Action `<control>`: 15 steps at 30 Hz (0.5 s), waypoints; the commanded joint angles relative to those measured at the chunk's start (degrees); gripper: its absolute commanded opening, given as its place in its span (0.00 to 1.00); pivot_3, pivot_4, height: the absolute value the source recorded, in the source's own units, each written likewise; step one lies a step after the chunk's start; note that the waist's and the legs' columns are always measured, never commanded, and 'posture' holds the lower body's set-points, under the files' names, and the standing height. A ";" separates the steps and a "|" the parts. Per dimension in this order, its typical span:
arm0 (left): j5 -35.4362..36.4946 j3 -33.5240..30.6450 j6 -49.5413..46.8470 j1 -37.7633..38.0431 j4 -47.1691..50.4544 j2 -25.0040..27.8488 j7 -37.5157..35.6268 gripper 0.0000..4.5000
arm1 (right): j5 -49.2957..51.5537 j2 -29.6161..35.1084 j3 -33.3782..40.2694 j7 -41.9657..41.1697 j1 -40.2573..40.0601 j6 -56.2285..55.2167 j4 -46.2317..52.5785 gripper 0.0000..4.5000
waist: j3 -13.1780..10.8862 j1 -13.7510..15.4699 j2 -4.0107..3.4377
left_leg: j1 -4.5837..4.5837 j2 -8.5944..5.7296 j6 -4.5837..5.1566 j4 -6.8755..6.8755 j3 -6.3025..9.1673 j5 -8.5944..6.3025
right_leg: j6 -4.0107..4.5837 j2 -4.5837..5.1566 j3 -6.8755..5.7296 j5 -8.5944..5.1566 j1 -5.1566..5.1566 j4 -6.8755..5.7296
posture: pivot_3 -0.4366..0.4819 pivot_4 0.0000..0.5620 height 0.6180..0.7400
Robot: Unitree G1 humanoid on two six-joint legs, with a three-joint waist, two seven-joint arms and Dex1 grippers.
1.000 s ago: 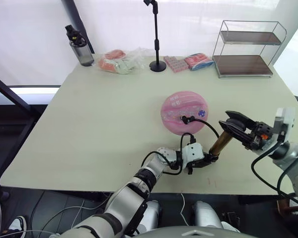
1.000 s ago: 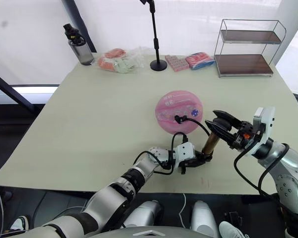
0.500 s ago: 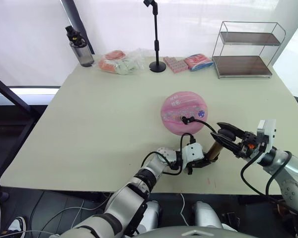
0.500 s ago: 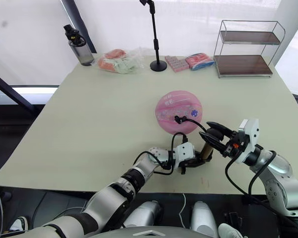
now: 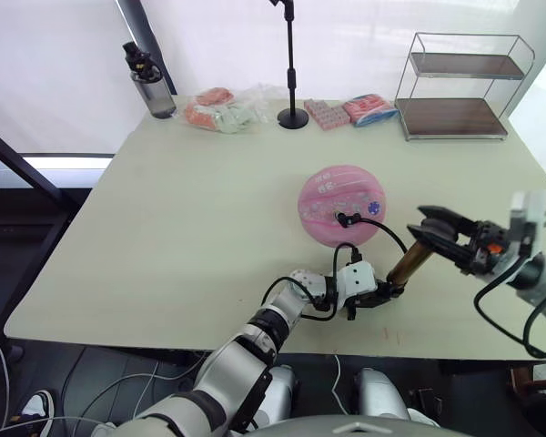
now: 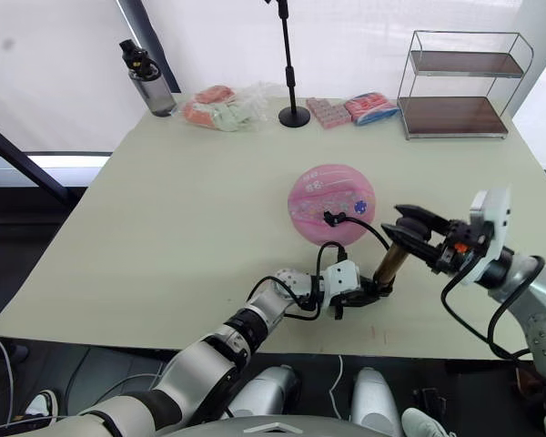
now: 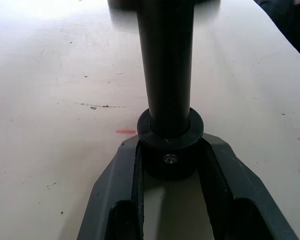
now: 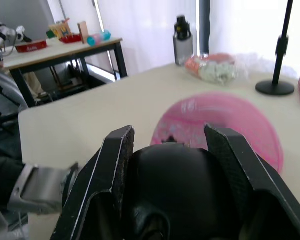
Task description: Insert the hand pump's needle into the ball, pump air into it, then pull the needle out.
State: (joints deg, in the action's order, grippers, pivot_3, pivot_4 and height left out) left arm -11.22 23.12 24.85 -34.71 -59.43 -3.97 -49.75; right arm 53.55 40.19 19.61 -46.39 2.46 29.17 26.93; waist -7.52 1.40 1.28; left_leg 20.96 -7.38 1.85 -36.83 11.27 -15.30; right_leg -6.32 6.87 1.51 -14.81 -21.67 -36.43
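The hand pump (image 5: 408, 265) stood tilted near the front edge of the table (image 5: 182, 228), its foot low and to the left, its handle end up and to the right. The left gripper (image 5: 371, 296) was clamped on the pump's black base cap, one finger to either side, as the left wrist view showed. The right gripper (image 5: 434, 233) had its two fingers closed round the black handle knob at the top.

The ball (image 5: 341, 204) lay rounded as a dome just beyond the pump, towards the middle of the table. The black hose (image 5: 379, 228) arched from the pump to a fitting seated on the ball's near face; the needle itself could not be made out, but judged by the fitting it was already inserted.

Handling, as judged: the pump is rigid, light and smooth-walled, best held at the end caps, as it was. The ball is soft and slack and would shift readily if the hose were tugged, so strokes should run along the barrel.

The pump's foot sat close to the near edge. Open tabletop lay left and right; the wire shelf (image 5: 460, 86), stand (image 5: 292, 64) and packets (image 5: 346, 111) stood well apart at the far side.
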 commanded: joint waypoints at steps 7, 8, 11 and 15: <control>-3.34 2.13 -2.99 3.03 -5.44 2.05 0.08 0.24 | 11.45 8.41 10.74 2.92 7.93 4.71 3.38 0.43 | -0.15 0.08 -0.05 | 0.04 0.00 0.00 -0.01 -0.02 0.00 | 0.00 0.01 -0.02 0.00 0.00 0.02 | 0.48 0.27 0.96; -3.40 2.17 -2.95 3.08 -5.45 2.04 0.14 0.24 | 12.19 9.22 11.43 3.23 8.85 5.00 3.12 0.43 | -0.15 0.08 -0.05 | 0.04 0.00 0.00 -0.01 -0.03 0.00 | 0.00 0.02 -0.02 0.00 0.00 0.03 | 0.48 0.27 0.96; -3.48 2.27 -2.85 3.12 -5.48 2.02 0.26 0.24 | 13.38 10.63 12.29 3.89 10.99 5.47 2.40 0.43 | -0.21 0.14 0.00 | 0.07 0.00 0.01 -0.02 -0.04 0.00 | 0.00 0.02 -0.02 0.00 0.00 0.04 | 0.48 0.27 0.96; -3.53 2.36 -2.73 3.18 -5.54 2.02 0.33 0.24 | 14.64 11.26 12.56 4.50 12.74 6.36 1.98 0.43 | -0.35 0.24 -0.01 | 0.13 0.00 0.01 -0.03 -0.04 0.01 | 0.01 0.04 -0.03 0.02 -0.02 0.05 | 0.48 0.27 0.96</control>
State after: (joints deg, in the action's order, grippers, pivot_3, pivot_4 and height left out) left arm -11.07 23.10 25.26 -34.88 -59.40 -4.15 -49.70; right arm 65.78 50.42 27.41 -43.00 12.22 37.74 28.02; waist -7.87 1.64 1.26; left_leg 21.10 -7.38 1.86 -36.87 11.24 -15.29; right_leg -6.29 6.91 1.48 -14.78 -21.70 -36.38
